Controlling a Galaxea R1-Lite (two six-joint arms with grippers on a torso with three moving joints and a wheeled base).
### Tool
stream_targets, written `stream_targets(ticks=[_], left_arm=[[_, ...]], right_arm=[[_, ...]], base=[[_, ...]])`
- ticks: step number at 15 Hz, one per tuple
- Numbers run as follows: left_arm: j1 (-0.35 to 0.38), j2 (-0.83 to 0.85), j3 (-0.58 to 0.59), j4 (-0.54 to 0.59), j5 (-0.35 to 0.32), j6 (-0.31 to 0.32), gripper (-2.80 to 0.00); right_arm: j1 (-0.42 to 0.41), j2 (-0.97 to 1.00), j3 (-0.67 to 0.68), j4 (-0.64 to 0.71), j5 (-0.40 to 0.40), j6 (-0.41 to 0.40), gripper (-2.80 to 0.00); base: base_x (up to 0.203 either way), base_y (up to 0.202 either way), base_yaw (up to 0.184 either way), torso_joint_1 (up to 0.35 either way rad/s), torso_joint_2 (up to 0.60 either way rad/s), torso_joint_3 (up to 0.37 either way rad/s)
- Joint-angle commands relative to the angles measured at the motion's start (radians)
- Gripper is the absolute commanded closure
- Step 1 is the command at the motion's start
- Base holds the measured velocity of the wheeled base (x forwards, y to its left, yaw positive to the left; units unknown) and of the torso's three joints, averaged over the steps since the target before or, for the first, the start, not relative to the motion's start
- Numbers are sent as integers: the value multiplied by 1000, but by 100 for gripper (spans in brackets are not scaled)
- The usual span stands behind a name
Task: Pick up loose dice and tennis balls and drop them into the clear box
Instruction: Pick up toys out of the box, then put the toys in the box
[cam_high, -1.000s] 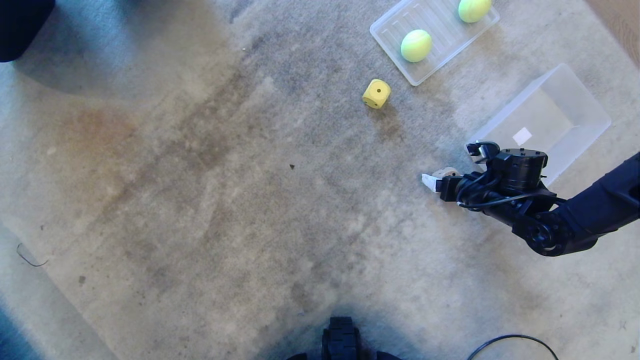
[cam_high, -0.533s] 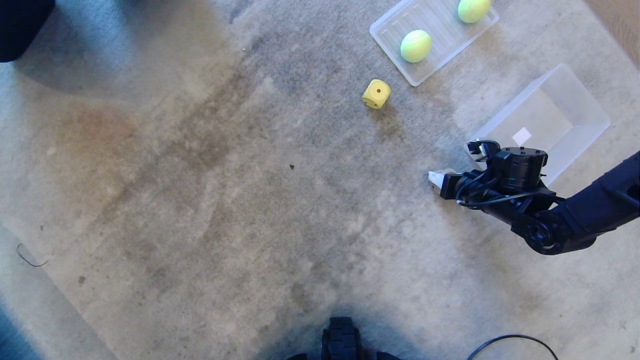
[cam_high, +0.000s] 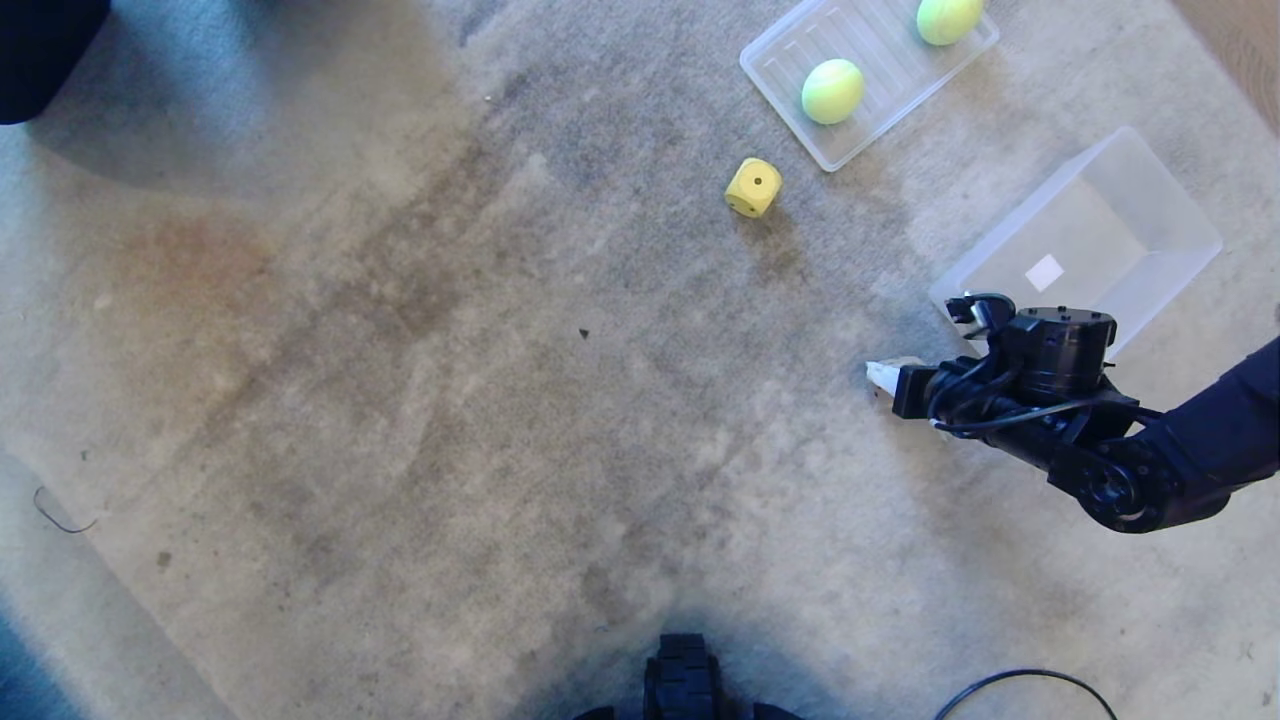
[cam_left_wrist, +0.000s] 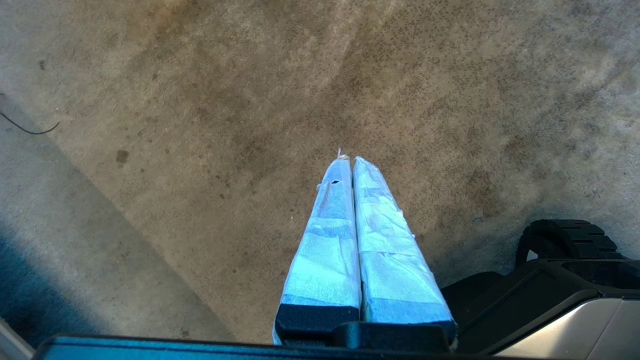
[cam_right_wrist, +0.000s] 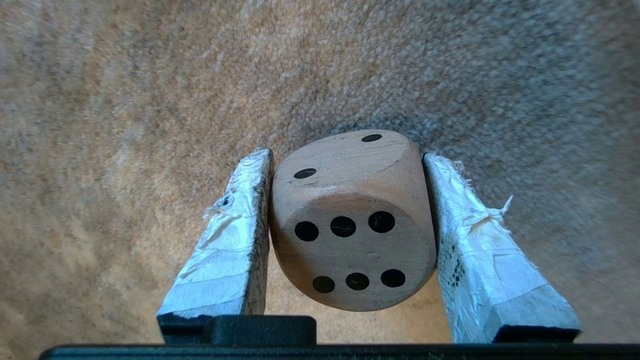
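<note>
Tan die (cam_right_wrist: 352, 220) is sitting clamped between our right gripper's (cam_right_wrist: 350, 200) taped fingers, above the carpet (cam_high: 400, 350) just beside the clear box (cam_high: 1170, 210). Our left gripper (cam_left_wrist: 347, 160) is staying closed, empty.

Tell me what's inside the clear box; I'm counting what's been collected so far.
The clear box shows only a white patch on its floor, perhaps a label; no dice or balls. Its near corner is hidden behind the right gripper, so that part stays unchecked.
</note>
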Motion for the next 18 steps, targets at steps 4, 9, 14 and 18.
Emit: stream_targets(ticks=[4, 9, 14, 18], left_arm=[[1, 0, 0, 0, 0, 0, 0], [1, 0, 0, 0, 0, 0, 0], [1, 0, 0, 0, 0, 0, 0], [1, 0, 0, 0, 0, 0, 0]], right_arm=[[-83, -201, 57, 4, 0, 2, 0], [-194, -310, 55, 19, 2, 23, 0], [-271, -281, 38, 10, 5, 44, 0], [-272, -258, 34, 6, 14, 66, 0]], base=[[0, 0, 0, 0, 0, 0], [0, 0, 0, 0, 0, 0], [0, 0, 0, 0, 0, 0], [0, 0, 0, 0, 0, 0]])
